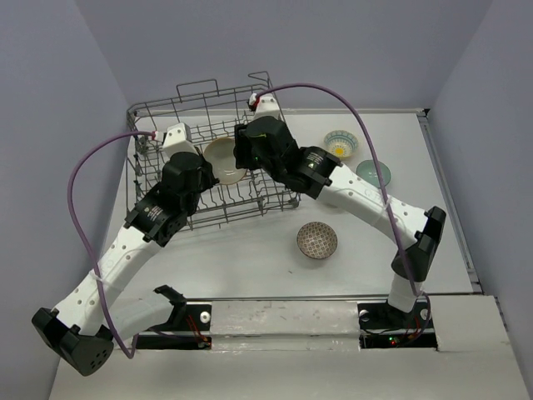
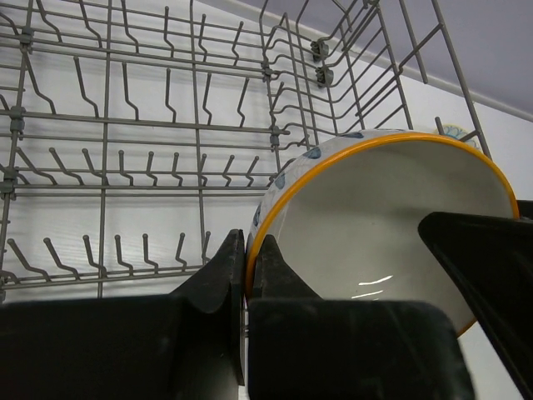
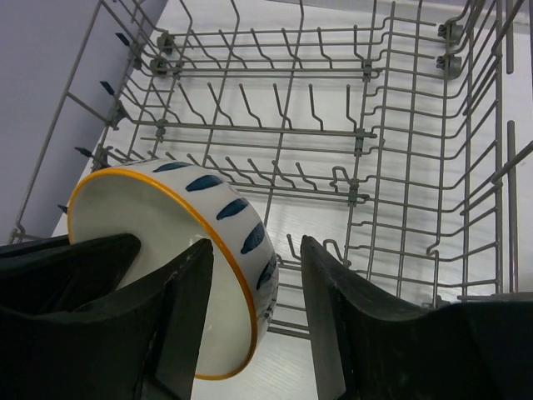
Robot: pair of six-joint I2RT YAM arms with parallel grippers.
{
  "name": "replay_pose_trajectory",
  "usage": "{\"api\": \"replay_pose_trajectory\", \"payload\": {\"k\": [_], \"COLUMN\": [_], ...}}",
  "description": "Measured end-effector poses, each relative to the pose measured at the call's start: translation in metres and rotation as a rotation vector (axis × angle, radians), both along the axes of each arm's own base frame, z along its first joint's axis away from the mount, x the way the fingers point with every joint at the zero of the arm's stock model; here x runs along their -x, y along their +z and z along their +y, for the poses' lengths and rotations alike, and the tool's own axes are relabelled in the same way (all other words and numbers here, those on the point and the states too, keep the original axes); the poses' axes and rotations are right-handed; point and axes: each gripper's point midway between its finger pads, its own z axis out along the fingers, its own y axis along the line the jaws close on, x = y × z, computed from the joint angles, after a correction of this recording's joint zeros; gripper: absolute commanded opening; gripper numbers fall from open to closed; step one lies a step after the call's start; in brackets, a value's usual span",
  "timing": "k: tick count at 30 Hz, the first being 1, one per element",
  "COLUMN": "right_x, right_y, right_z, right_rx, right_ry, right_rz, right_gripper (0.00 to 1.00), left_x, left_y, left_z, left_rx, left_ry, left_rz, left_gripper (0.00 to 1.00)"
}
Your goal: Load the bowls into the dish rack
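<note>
A cream bowl (image 1: 223,158) with an orange rim and blue strokes hangs tilted on its side over the grey wire dish rack (image 1: 166,102). My left gripper (image 2: 247,250) is shut on this bowl's (image 2: 391,208) rim, one finger inside and one outside. My right gripper (image 3: 256,246) is open astride the opposite rim of the bowl (image 3: 158,221): one finger is inside the bowl and the other stands clear of its outer wall. Both arms meet over the rack's middle, left gripper (image 1: 202,164) and right gripper (image 1: 244,158) on either side of the bowl.
On the table right of the rack sit three bowls: a flowered bowl (image 1: 341,143), a teal bowl (image 1: 373,173) and a brown-patterned bowl (image 1: 317,240). Upright tines (image 3: 358,133) fill the rack floor under the held bowl. Rack walls (image 2: 366,58) rise close by.
</note>
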Motion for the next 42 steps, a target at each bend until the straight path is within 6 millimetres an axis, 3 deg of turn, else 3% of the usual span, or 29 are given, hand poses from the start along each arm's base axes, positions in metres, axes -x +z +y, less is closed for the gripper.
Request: {"api": "replay_pose_trajectory", "payload": {"k": [9, 14, 18, 23, 30, 36, 42], "right_x": [0.021, 0.039, 0.05, 0.057, 0.062, 0.071, 0.078], "right_y": [0.049, 0.076, 0.084, 0.071, 0.029, 0.006, -0.002], "right_z": [-0.016, -0.046, -0.071, -0.1, -0.126, -0.148, -0.165], "right_rx": [-0.111, -0.177, -0.201, -0.182, -0.103, -0.07, -0.064], "right_ry": [0.052, 0.049, 0.018, -0.037, -0.1, -0.132, -0.153], "right_rz": [-0.049, -0.091, -0.114, -0.118, -0.089, -0.077, -0.082], "right_gripper": [0.59, 0.6, 0.61, 0.61, 0.62, 0.63, 0.64], "left_x": [-0.002, -0.008, -0.017, -0.039, -0.07, -0.096, -0.119], "left_y": [0.0, -0.009, -0.01, 0.012, 0.028, 0.013, 0.005], "left_z": [0.004, 0.014, 0.027, 0.042, 0.068, 0.13, 0.184], "left_rx": [0.011, -0.001, -0.033, -0.093, -0.196, -0.294, -0.409], "left_ry": [0.034, 0.133, 0.26, 0.456, 0.689, 0.903, 1.06], "left_rz": [-0.001, 0.031, 0.066, 0.075, 0.076, 0.153, 0.206], "left_gripper": [0.0, 0.0, 0.0, 0.0, 0.0, 0.0, 0.0]}}
